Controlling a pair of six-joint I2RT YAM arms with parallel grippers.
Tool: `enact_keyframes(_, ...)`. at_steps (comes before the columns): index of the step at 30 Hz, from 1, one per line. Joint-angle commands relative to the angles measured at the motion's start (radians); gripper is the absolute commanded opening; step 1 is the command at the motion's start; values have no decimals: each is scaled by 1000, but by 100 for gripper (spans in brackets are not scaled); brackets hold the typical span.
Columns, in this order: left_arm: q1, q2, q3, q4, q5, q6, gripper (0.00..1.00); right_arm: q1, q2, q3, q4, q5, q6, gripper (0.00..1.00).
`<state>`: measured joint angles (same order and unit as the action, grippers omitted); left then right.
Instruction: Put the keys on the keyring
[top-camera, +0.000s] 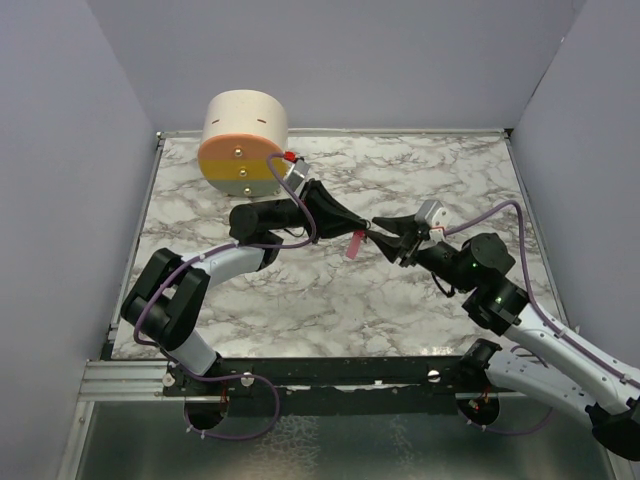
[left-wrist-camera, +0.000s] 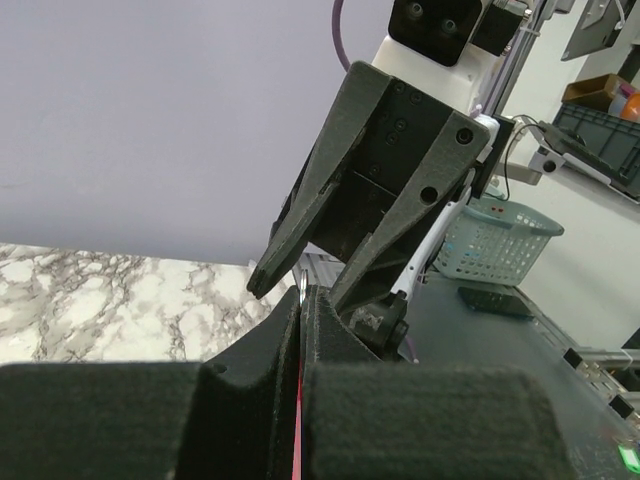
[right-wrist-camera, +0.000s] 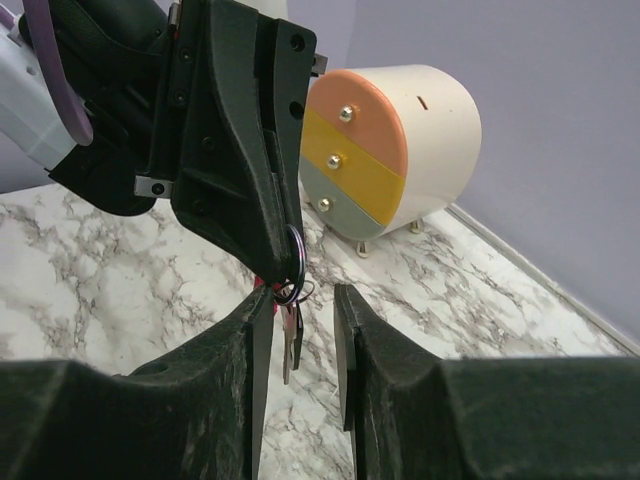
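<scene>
My left gripper (top-camera: 366, 224) is shut on the keyring (right-wrist-camera: 297, 256), a thin dark loop pinched edge-on at its fingertips above the middle of the marble table (top-camera: 300, 290). In the left wrist view the ring's edge (left-wrist-camera: 301, 283) sticks out of the closed fingers, with a red line below it. The keys hang from the ring: the pink piece (top-camera: 353, 245) and a metal blade (right-wrist-camera: 289, 338). My right gripper (top-camera: 381, 237) faces the left one tip to tip. It is open, and the hanging keys sit between its fingers (right-wrist-camera: 252, 330), close to the left one.
A round cream drawer unit (top-camera: 243, 140) with peach, yellow and grey-green fronts stands at the back left; it also shows in the right wrist view (right-wrist-camera: 385, 150). Purple walls enclose the table on three sides. A pale basket (left-wrist-camera: 495, 240) lies beyond the table.
</scene>
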<state>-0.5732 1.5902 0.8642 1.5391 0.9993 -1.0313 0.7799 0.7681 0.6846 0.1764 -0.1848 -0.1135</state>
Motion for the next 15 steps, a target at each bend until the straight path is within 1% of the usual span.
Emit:
enact_keyframes(1, -4, -26, 33, 225, 37, -6, 0, 5, 8, 35, 5, -28, 0, 30)
enact_keyframes(3, -5, -24, 33, 225, 40, -6, 0, 5, 10, 34, 5, -30, -2, 27)
enact_keyframes(8, -8, -23, 41, 225, 55, -8, 0, 5, 11, 36, 7, -30, -9, 24)
enact_keyframes(15, -18, -17, 42, 224, 81, -12, 0, 5, 8, 33, 19, -28, -21, 23)
